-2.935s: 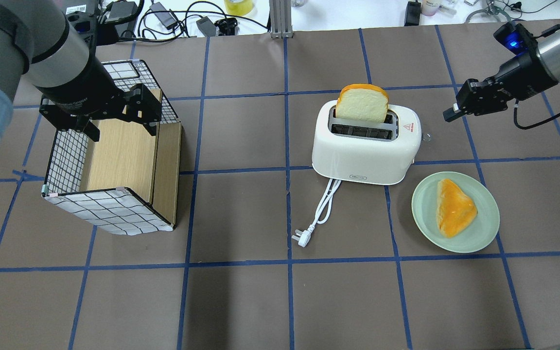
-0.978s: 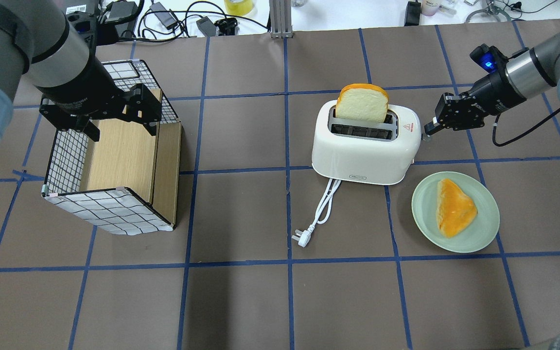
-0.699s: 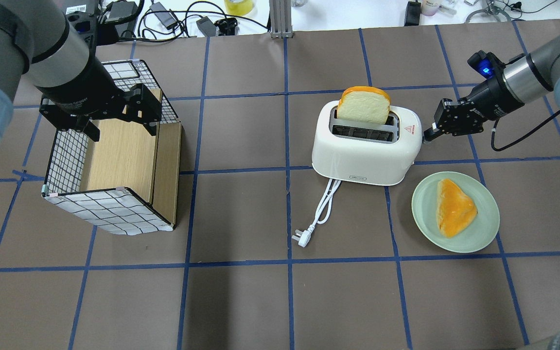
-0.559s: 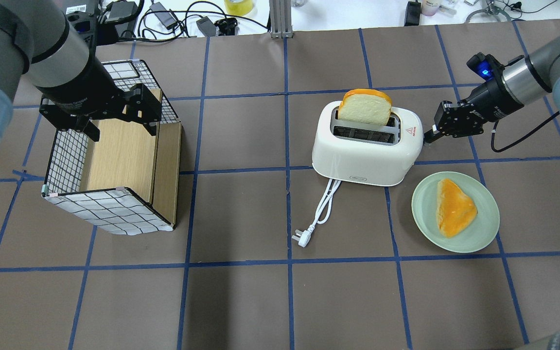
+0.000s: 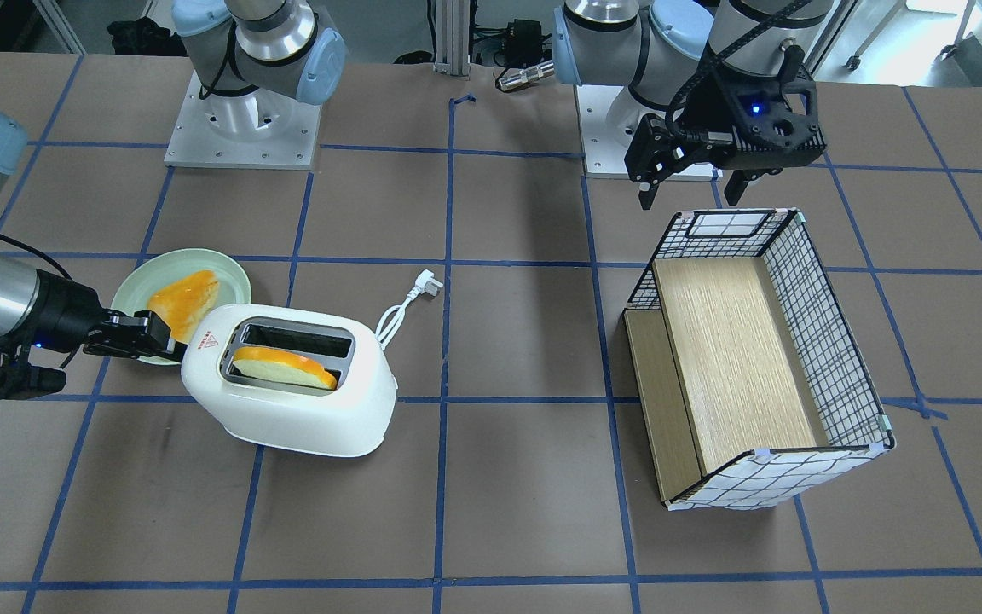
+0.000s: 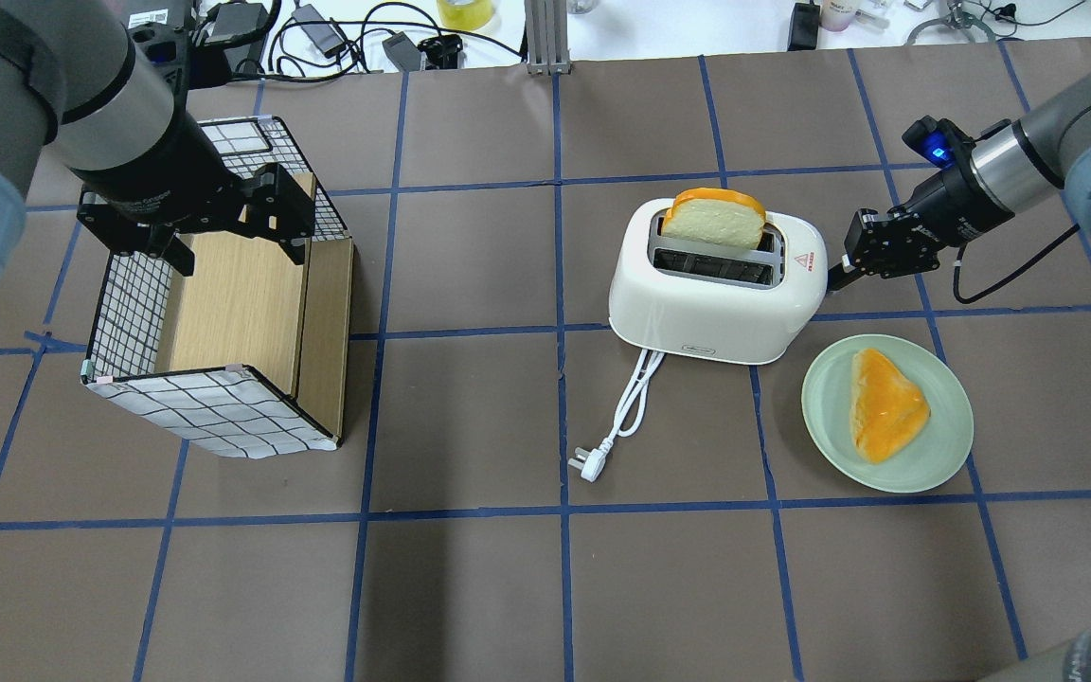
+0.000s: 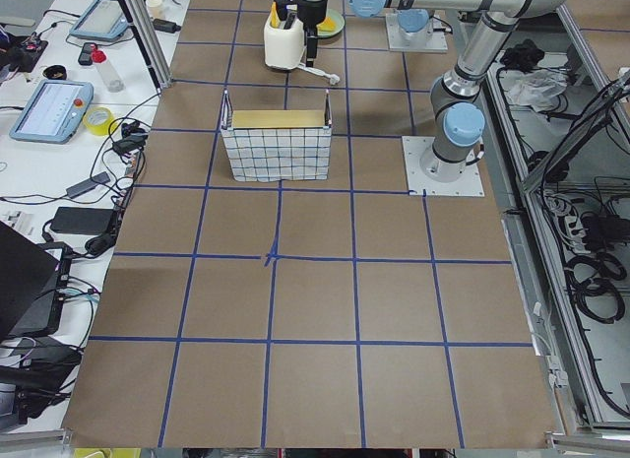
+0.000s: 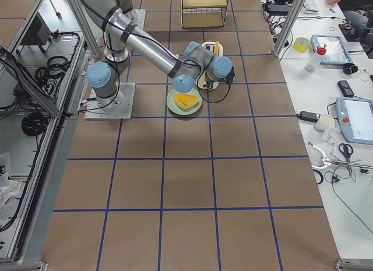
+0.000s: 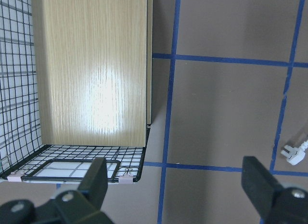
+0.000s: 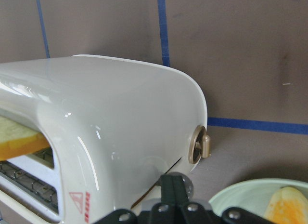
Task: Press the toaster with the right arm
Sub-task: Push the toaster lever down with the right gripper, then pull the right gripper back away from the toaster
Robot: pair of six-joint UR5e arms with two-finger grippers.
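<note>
Sides as in the overhead view. Counter (image 6: 470,587): brown paper with a blue tape grid. On the left is a wire-mesh basket (image 6: 214,412) with a check fabric liner and a wood-grain board inside. The left gripper (image 5: 690,192) hangs over its far end, jaws spread wide and empty, well apart from the job. The right arm (image 6: 1028,166) comes in from the far right and is much the nearer one. The toaster (image 6: 711,308) sits right of centre: rounded glossy white plastic, long axis left-right, grey-framed slots on top, red triangle at the right end. It lies directly left of the right gripper (image 6: 834,278), end wall toward it. That gripper is pinched closed on nothing, its tip used as a poker against the end wall. The press runs straight down that wall; my guess is that any sideways load skids the light shell on the paper. A pale green plate (image 6: 943,455), near-right and just beside the toaster, carries orange-crusted bread (image 6: 886,403). A spongy slice (image 6: 716,218) sticks up out of the far slot. A white cord (image 6: 635,398) runs nearward to its plug (image 6: 583,466). In the wrist view the tip sits at the small grey lever knob (image 10: 188,186); contact looks likely but is unconfirmed. A beige dial (image 10: 199,146) sits nearby.
</note>
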